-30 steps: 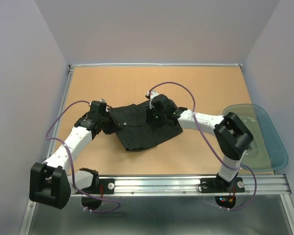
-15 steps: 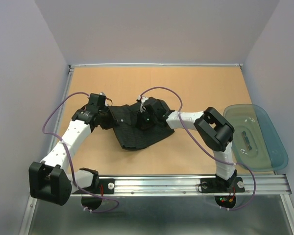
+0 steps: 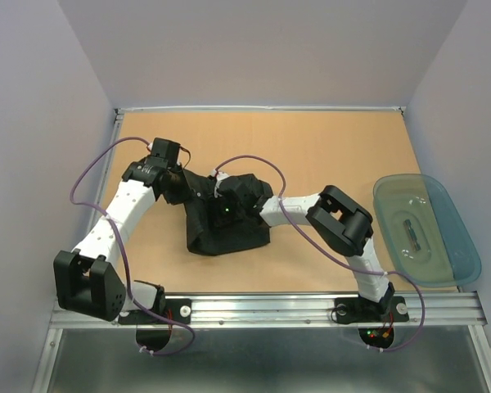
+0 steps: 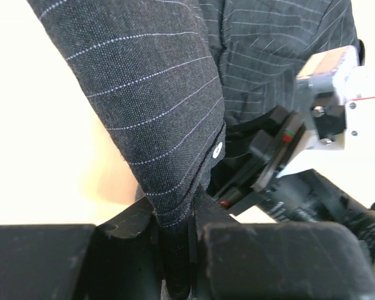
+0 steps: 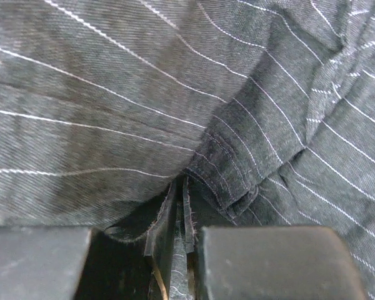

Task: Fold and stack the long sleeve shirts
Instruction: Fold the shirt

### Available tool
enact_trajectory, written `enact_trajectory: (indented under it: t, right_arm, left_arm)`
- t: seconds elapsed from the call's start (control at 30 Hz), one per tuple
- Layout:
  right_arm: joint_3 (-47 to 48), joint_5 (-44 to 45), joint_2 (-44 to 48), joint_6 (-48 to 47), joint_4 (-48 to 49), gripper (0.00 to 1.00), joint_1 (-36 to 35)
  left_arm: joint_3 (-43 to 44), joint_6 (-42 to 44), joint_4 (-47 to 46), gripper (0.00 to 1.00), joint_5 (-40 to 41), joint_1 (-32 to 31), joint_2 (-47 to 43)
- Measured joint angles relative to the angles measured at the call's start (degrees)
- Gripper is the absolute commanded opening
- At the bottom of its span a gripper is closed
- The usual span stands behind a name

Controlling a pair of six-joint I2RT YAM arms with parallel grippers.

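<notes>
The shirt [image 3: 229, 237] is thin, limp and light. It will likely sag and slide wherever it is unsupported, so it is best taken by a firm seam, hem or cuff edge rather than loose mid-panel cloth. The left fingers [image 4: 175, 250] are closed on a bunched fold, with a white button [image 4: 217, 149] just above them on the edge rising from the pinch. The right fingers [image 5: 178, 250] are nipped on a stitched, slightly frayed hem, with cloth draped over and beyond them. The shirt is black with fine pale pinstripes and lies crumpled on the counter [image 3: 327, 147] between both sets of fingers.
</notes>
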State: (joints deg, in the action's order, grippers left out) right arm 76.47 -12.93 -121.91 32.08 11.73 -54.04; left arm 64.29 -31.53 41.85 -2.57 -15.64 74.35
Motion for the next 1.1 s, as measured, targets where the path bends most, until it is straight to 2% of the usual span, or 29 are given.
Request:
enact_trajectory:
  t: [0.23,0.37,0.4,0.5,0.53,0.9,1.1]
  right_arm:
    - [0.7,-0.2,-2.3,4.4,3.6,0.15,-0.5]
    - [0.7,0.4,-2.7,5.9,5.1,0.23,-0.7]
    - [0.7,0.7,-2.7,5.9,5.4,0.29,-0.8]
    - [0.1,2.5,-1.8,5.2,5.4,0.36,-0.8]
    - [-0.3,3.1,-1.1,5.0,5.2,0.37,-0.7]
    - [-11.9,9.7,19.4,1.1,1.7,0.37,5.2]
    - [-18.9,9.7,24.2,2.1,0.1,0.36,9.9]
  left_arm:
    - [2.3,0.9,0.0,0.20,-2.6,0.2,3.4]
    - [3.2,2.8,-0.1,0.19,-3.7,0.3,4.4]
    - [3.4,3.2,-0.1,0.19,-3.8,0.3,4.4]
    - [4.1,4.5,0.1,0.19,-4.0,0.3,4.5]
    - [4.2,4.7,0.1,0.19,-4.1,0.3,4.6]
    - [6.8,9.2,0.1,0.16,-2.7,-2.8,7.2]
    - [9.0,9.7,0.1,0.16,-0.3,-7.8,9.6]
